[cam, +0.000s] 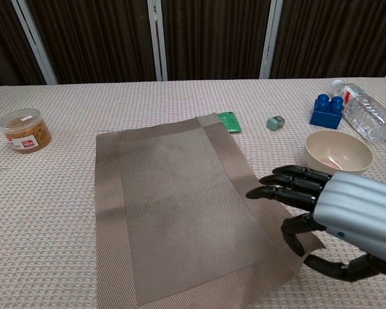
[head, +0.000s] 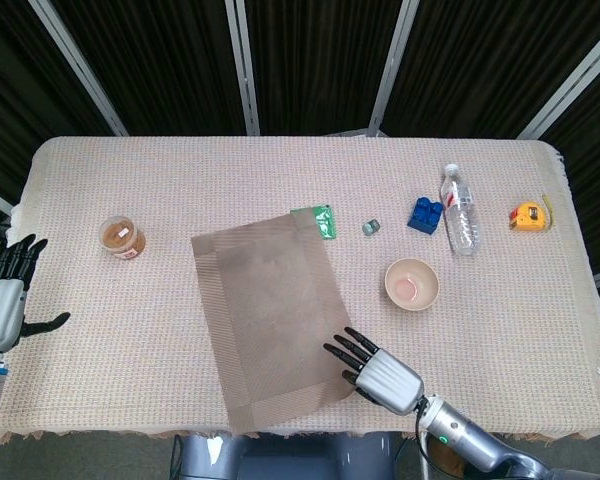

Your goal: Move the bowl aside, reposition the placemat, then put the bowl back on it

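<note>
1. The left hand (head: pixel 2 298) waits off the table's left edge, fingers spread, holding nothing.
2. The placemat (head: pixel 270 312) lies mid-table. The right hand (cam: pixel 338 222) pinches its near right corner, which may slip out or crumple.
3. The bowl (cam: pixel 338 153) sits just right, and may get bumped.
4. The thumb's hold is hard to see.

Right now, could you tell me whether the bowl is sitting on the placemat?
No, the bowl stands on the bare tablecloth to the right of the placemat, clear of its edge.
</note>
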